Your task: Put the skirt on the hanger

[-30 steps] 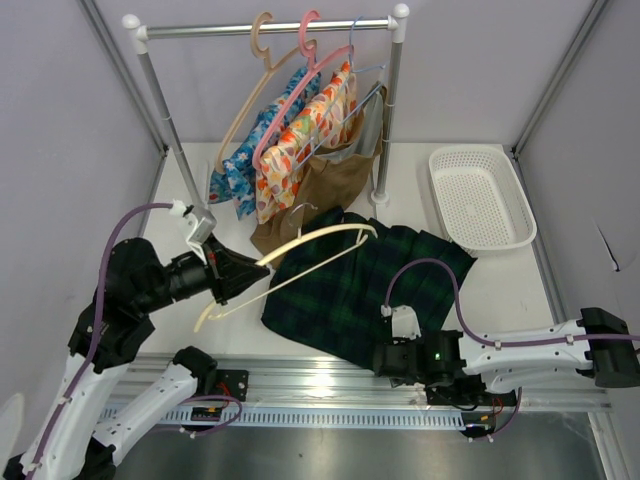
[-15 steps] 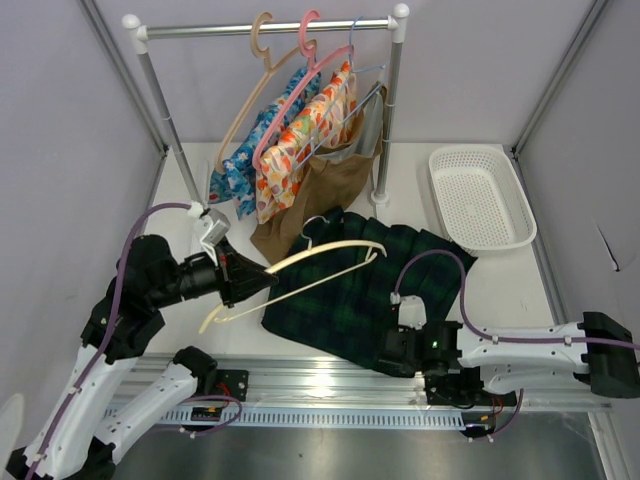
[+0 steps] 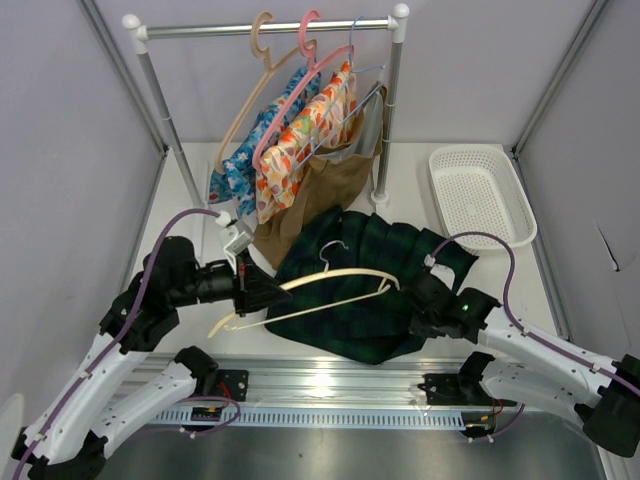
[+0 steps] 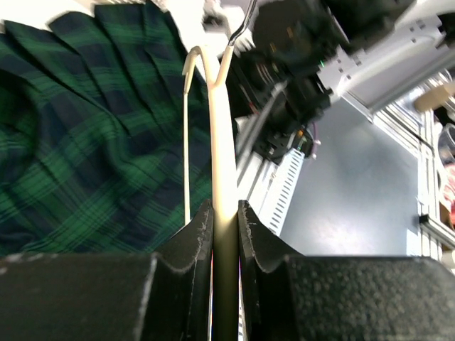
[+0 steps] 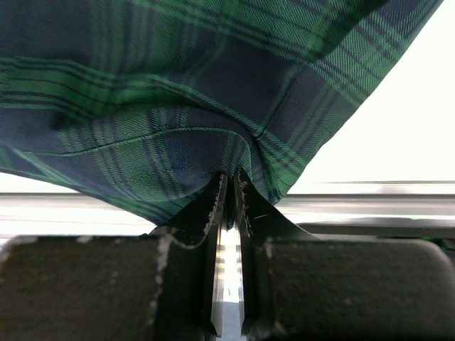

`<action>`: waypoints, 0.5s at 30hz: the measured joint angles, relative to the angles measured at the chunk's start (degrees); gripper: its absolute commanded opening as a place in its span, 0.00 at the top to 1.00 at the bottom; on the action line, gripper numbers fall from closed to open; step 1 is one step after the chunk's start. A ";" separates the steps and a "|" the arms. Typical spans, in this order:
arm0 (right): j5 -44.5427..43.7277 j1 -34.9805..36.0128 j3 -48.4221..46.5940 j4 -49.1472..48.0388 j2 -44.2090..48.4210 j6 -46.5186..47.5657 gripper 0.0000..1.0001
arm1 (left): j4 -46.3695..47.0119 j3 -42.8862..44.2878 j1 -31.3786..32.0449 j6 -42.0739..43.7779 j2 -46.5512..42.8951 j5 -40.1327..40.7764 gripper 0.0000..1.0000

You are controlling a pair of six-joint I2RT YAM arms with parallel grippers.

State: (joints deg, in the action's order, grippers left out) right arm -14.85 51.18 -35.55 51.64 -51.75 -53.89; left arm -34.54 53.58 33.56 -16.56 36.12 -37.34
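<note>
The dark green and navy plaid skirt (image 3: 355, 275) lies bunched on the table below the rack; it also shows in the left wrist view (image 4: 85, 128) and the right wrist view (image 5: 178, 92). My left gripper (image 3: 262, 293) is shut on one arm of the pale cream hanger (image 3: 335, 279) and holds it level over the skirt, hook up; the hanger shows between the jaws in the left wrist view (image 4: 225, 170). My right gripper (image 3: 418, 305) is shut on the skirt's near right edge, seen pinched in the right wrist view (image 5: 231, 186).
A clothes rack (image 3: 270, 27) at the back holds a tan hanger (image 3: 255, 80), a pink hanger (image 3: 305, 75), a blue floral garment (image 3: 240, 160), an orange patterned garment (image 3: 305, 135) and a brown garment (image 3: 320, 190). A white basket (image 3: 480, 195) stands at right. A metal rail (image 3: 330, 380) runs along the near edge.
My left gripper has carried the hanger rightward over the skirt. My right gripper has moved away from the near edge and closed on the skirt's edge.
</note>
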 measured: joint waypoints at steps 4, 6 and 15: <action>0.87 -2.36 -2.25 -0.42 -0.59 1.73 0.92 | 0.42 -0.59 3.82 0.00 1.18 0.76 1.00; 1.18 -2.91 -2.64 -0.70 -0.68 2.40 0.92 | 0.59 -0.90 5.86 -0.02 1.77 1.57 1.00; 2.91 -5.14 -2.73 -0.96 -0.39 4.24 0.93 | 0.28 -1.42 12.22 0.04 3.52 6.38 1.00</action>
State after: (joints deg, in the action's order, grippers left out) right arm -11.94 46.04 -38.28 50.68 -52.14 -49.65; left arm -34.26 52.16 45.78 -16.51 39.64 -30.96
